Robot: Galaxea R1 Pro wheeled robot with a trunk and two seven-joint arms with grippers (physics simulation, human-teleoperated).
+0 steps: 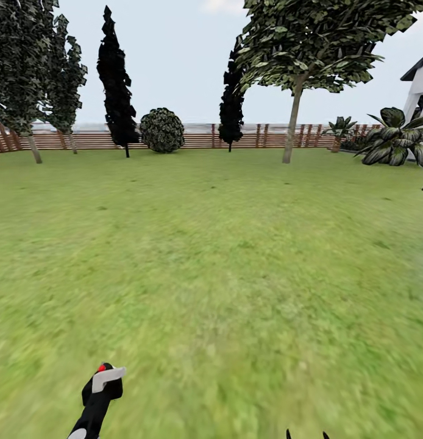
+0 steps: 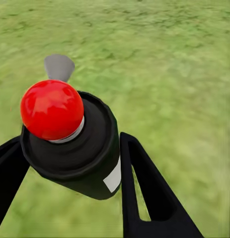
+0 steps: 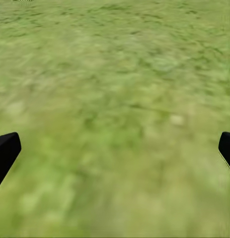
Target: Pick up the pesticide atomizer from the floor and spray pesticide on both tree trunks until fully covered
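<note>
The pesticide atomizer [image 2: 95, 148] is a black canister with a red ball cap [image 2: 51, 109] and a grey nozzle [image 2: 58, 67]. My left gripper [image 2: 70, 144] is shut on its body, one black finger [image 2: 144, 183] on each side. In the head view the atomizer [image 1: 97, 399] rises at the bottom left over the grass. One tree with a slim, tan-grey, slightly leaning trunk [image 1: 293, 119] stands far ahead to the right, near the fence. My right gripper [image 3: 117, 148] is open and holds nothing; its tips [image 1: 307, 435] poke in at the bottom edge.
Lawn [image 1: 223, 262] stretches ahead to a brown slat fence [image 1: 187, 140]. Dark cypress-like trees [image 1: 117, 79], a round bush [image 1: 162, 130] and leafy trees with pale trunks [image 1: 33, 148] line the fence. Broad-leaf plants [image 1: 397, 140] and a white building [image 1: 420, 85] are at right.
</note>
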